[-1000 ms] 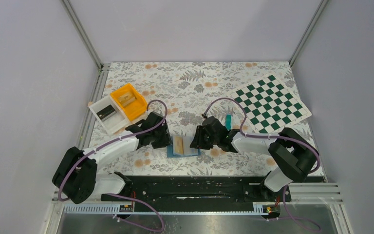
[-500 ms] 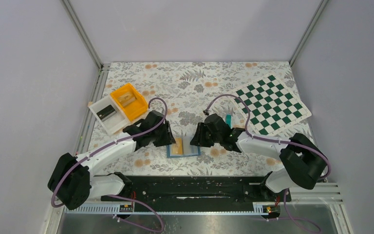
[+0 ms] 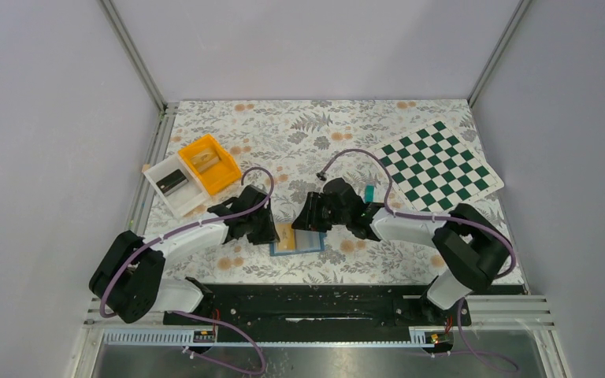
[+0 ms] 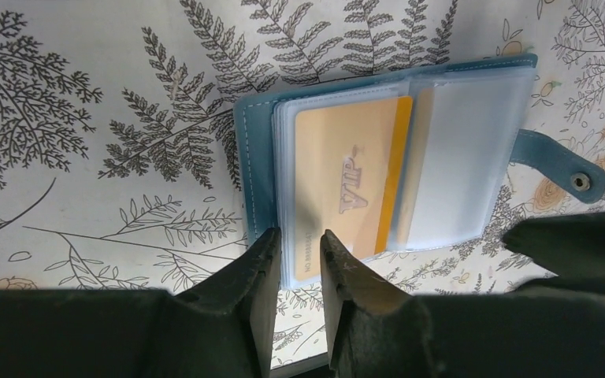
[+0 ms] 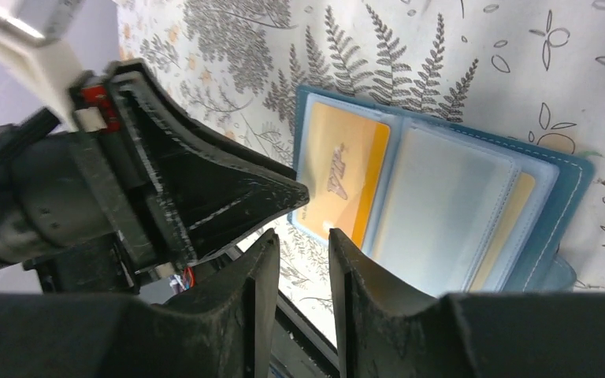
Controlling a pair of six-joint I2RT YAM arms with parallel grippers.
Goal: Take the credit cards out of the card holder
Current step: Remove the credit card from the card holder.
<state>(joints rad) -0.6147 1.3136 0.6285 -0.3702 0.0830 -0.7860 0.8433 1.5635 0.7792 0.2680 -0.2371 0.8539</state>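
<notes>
Top external view: floral table [image 3: 323, 126], checkered mat [image 3: 439, 165] well off to R of the card holder [image 3: 298, 239], white bin [image 3: 185, 202] + orange bin [image 3: 222, 175] off to its L. Holder lies open flat btwn both arms, near the table's front edge. Left gripper [image 3: 261, 228] sits at its L edge, right gripper [image 3: 307, 216] over its middle. Left wrist: fingers nrly together w/ a slim gap, nothing clamped, tips over the holder's near edge. Orange-tan card [image 4: 347, 173] is sleeved in the L half, long axis running straight away from the tips. Right wrist: same slim gap, empty, tips just off that card's corner. 2nd orange card [image 5: 512, 213] peeks out in the other half. Left arm looks nearer and lined up w/ the card's long axis, so prob its pull.
</notes>
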